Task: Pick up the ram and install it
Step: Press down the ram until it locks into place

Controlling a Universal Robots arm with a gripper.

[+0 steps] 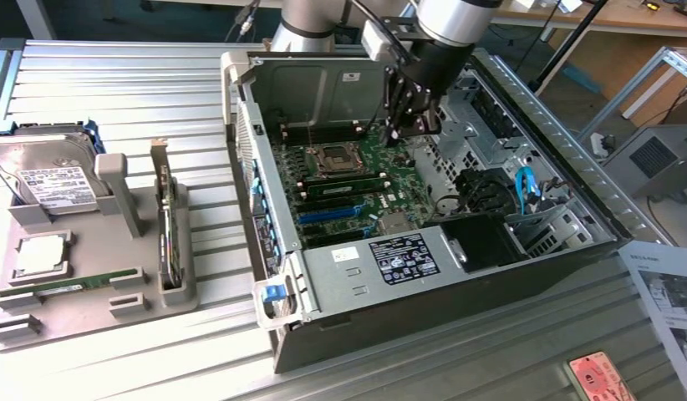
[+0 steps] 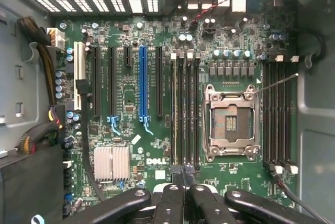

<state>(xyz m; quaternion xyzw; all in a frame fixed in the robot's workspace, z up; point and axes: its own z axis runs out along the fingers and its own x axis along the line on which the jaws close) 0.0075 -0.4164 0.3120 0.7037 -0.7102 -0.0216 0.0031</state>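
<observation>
Slatted worktop (image 1: 120,83), open computer case (image 1: 355,267): the closed end effector (image 1: 409,132) hangs above the ram (image 1: 346,180) in its slot, and an off-centre push could leave one end unlatched.

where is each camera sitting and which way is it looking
Exterior view: off the arm, high up, looking down at an angle into the open computer case; the arm and gripper show.
Wrist view: on the wrist, facing straight at the motherboard; gripper fingers show.
Shared: the motherboard, its CPU socket and the gripper.
</observation>
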